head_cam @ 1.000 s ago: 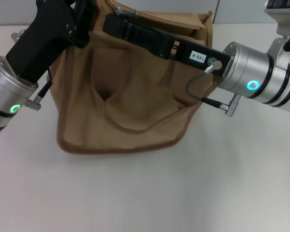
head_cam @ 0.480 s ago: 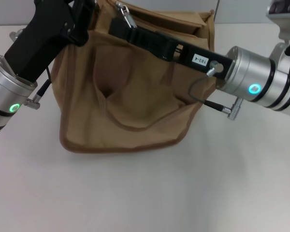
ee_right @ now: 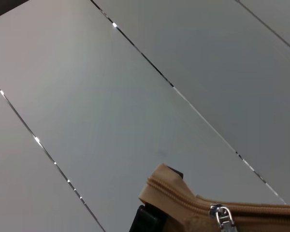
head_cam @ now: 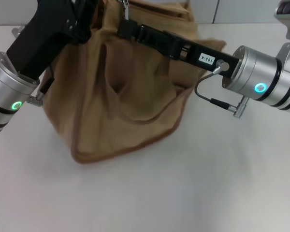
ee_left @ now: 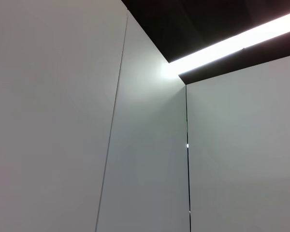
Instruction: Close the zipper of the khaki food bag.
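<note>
1. Bag: the khaki food bag (head_cam: 121, 92) hangs below both my claws, tilted, its top edge running between them
2. My right gripper (head_cam: 128, 29) sits at the zipper (ee_right: 222, 215) pull; its grip I cannot tell
3. My left gripper (head_cam: 82, 19) holds the bag's other top corner, grip unseen

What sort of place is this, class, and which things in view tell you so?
Probably an indoor robot lab or test room. A khaki food bag hangs over a plain white table, pale wall panels and a ceiling light strip show, and the left gripper and right gripper work at it.

Skewed, rumpled khaki food bag (head_cam: 121, 96) held above white table, zipper (ee_right: 222, 209) along its top, silver pull dangling.
</note>
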Tool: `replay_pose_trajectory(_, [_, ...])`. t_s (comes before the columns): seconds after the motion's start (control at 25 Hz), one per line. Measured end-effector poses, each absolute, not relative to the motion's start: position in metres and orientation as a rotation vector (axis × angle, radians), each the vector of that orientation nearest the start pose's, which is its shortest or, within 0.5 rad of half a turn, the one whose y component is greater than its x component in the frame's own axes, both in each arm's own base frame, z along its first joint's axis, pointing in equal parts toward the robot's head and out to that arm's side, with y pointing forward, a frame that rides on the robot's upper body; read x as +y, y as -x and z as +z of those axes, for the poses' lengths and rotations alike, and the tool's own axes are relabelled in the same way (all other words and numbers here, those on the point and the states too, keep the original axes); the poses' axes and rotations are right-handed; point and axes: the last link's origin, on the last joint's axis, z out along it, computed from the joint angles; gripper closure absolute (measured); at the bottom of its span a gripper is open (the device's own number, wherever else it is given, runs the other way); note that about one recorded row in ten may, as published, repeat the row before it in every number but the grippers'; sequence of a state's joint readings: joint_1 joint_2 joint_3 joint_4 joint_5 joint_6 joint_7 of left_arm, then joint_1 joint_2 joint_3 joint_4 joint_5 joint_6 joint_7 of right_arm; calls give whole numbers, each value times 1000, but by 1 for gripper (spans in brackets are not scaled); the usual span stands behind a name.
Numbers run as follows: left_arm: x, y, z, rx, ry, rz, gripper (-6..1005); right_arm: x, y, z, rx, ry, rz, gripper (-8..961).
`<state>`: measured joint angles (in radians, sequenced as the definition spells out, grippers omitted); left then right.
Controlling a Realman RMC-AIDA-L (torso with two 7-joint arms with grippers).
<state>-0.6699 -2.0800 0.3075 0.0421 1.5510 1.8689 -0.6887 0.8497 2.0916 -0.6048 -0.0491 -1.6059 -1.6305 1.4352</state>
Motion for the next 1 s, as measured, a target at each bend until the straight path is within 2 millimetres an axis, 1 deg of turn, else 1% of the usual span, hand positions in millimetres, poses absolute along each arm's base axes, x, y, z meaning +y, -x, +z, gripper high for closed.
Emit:
replay_pose_trajectory(0.28, [324, 194, 5, -147, 1995, -1648, 971, 351, -146, -52, 1029, 2566, 1618, 510])
replay_pose_trajectory(0.56, [324, 193, 5, -143, 2003, -1648, 970, 349, -143, -48, 988, 2586, 1654, 510])
replay_pose_trajectory(1.0, [323, 197, 4, -155, 2002, -1633, 969, 354, -147, -49, 962, 2526, 1636, 511])
